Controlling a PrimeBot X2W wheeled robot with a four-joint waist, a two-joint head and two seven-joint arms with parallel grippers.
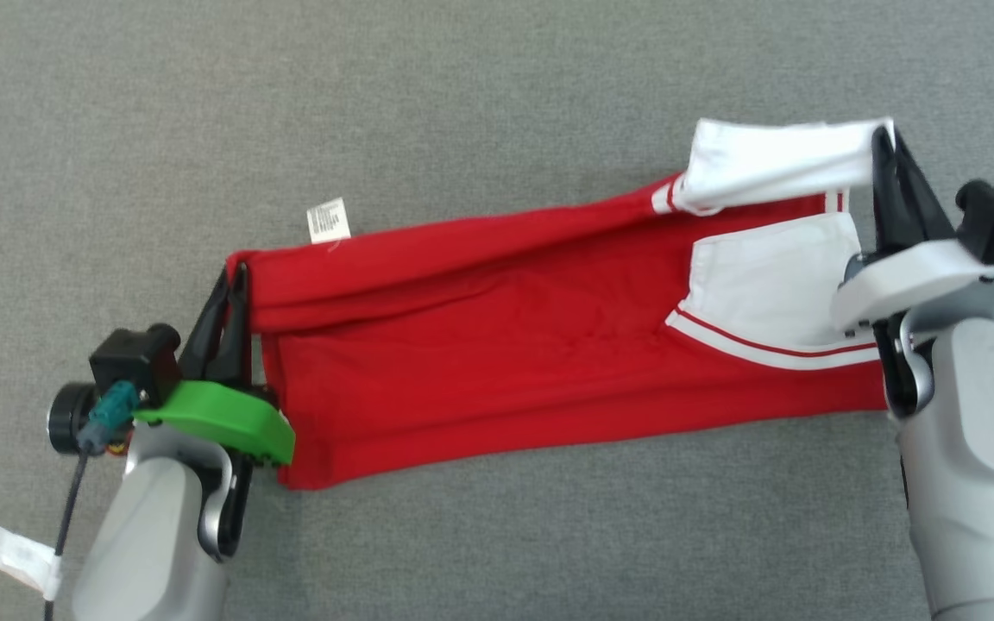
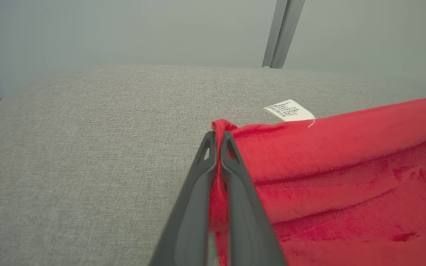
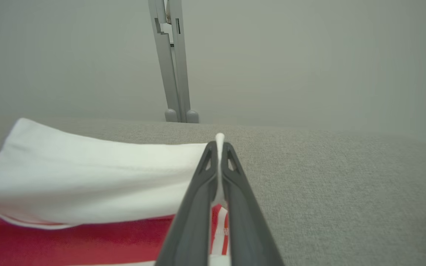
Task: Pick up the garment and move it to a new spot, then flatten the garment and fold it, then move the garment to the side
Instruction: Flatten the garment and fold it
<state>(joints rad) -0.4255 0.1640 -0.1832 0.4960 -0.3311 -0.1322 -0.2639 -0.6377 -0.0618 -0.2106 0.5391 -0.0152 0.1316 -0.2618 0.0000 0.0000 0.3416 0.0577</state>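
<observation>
Head view: the red-and-white garment (image 1: 506,345) lies stretched across the grey counter (image 1: 462,103), left jaws clenched on its red corner, right jaws on a raised white sleeve (image 1: 773,159). Left wrist view: jaws pinch red cloth near a care label (image 2: 290,110). Right wrist view: jaws grip the sleeve's white edge.

Grey woven cloth surface (image 1: 462,103), fine weave, runs wide left to right. Past its far edge stands a plain pale grey-green wall (image 2: 124,29). A grey metal upright (image 3: 172,62) stands at the far edge on two rounded feet. The left wrist view shows a slanting grey post (image 2: 282,33) there. Light soft, even
</observation>
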